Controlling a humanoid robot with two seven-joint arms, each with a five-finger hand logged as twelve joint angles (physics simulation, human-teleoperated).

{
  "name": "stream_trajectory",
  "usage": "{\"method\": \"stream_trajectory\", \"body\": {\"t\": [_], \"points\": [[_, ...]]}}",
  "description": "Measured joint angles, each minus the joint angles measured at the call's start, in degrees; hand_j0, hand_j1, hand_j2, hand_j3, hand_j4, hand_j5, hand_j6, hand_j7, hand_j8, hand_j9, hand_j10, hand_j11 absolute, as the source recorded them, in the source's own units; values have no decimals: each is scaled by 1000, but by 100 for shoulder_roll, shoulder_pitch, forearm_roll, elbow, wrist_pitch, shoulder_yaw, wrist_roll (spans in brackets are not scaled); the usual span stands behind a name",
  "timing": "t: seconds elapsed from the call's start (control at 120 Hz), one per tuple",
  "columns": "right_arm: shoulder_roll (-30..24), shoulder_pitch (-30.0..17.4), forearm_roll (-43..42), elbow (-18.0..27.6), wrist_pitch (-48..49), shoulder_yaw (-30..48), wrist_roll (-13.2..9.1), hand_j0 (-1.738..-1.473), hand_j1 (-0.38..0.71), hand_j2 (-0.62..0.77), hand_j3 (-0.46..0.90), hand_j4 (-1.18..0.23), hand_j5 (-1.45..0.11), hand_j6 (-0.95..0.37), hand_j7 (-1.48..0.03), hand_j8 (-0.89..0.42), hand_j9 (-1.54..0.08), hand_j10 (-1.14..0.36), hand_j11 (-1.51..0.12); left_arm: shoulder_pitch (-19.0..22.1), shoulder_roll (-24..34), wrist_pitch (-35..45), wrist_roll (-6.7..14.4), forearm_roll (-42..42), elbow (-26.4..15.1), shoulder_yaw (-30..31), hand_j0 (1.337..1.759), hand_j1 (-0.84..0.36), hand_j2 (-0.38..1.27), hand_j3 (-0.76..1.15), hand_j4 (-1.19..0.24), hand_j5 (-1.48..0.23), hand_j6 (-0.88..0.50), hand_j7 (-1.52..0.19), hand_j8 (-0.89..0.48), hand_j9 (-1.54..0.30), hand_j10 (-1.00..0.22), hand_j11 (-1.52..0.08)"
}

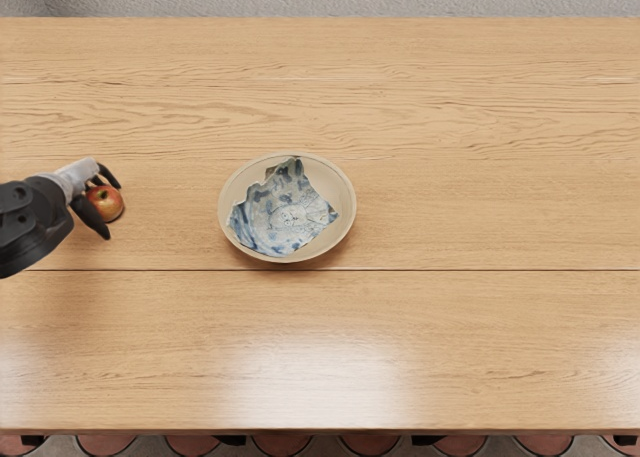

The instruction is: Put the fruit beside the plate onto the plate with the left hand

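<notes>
- Fruit (105, 203), a small reddish apple, is at the left of the table (450, 327), well apart from the plate (225, 213).
- Step in hand: the grasp. Next, I judge, a lift and a carry rightward over the plate.
- Left hand (88, 192): fingers curled around it, seemingly clamped.

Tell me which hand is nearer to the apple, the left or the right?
Left. The left hand is at the apple, fingers curled around it, left of the plate. The right hand is not in view.
</notes>
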Motion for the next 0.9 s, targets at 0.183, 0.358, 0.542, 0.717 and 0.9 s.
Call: {"method": "stream_trajectory", "body": {"t": [0.183,0.358,0.542,0.717,0.9], "points": [[0,0,0,0,0,0,0,-1658,-307,-7,0,-35,-45,-35,-45,-35,-45,-35,-45,1,7,110,-11,1,-3,28,1642,-278,179,249,-559,-726,-486,-683,-473,-467,-558,-728],[0,0,0,0,0,0,0,-1658,-307,-7,0,-35,-45,-35,-45,-35,-45,-35,-45,-16,4,137,1,6,-13,29,1645,-356,222,106,-459,-947,-324,-923,-448,-827,-696,-937],[0,0,0,0,0,0,0,-1658,-308,-7,0,-35,-45,-35,-45,-35,-45,-35,-45,-17,60,132,10,20,-67,27,1641,-329,254,43,-472,-1094,-252,-1105,-351,-1041,-786,-1083],[0,0,0,0,0,0,0,-1658,-307,-7,0,-35,-45,-35,-45,-35,-45,-35,-45,-335,358,13,15,-128,-351,29,1644,-284,229,18,-507,-1160,-253,-1160,-351,-1110,-831,-1122],[0,0,0,0,0,0,0,-1658,-307,-7,0,-35,-45,-35,-45,-35,-45,-35,-45,-869,596,-577,9,-1032,-937,-51,1647,-266,268,7,-534,-1184,-273,-1172,-331,-1151,-846,-1135]]}}
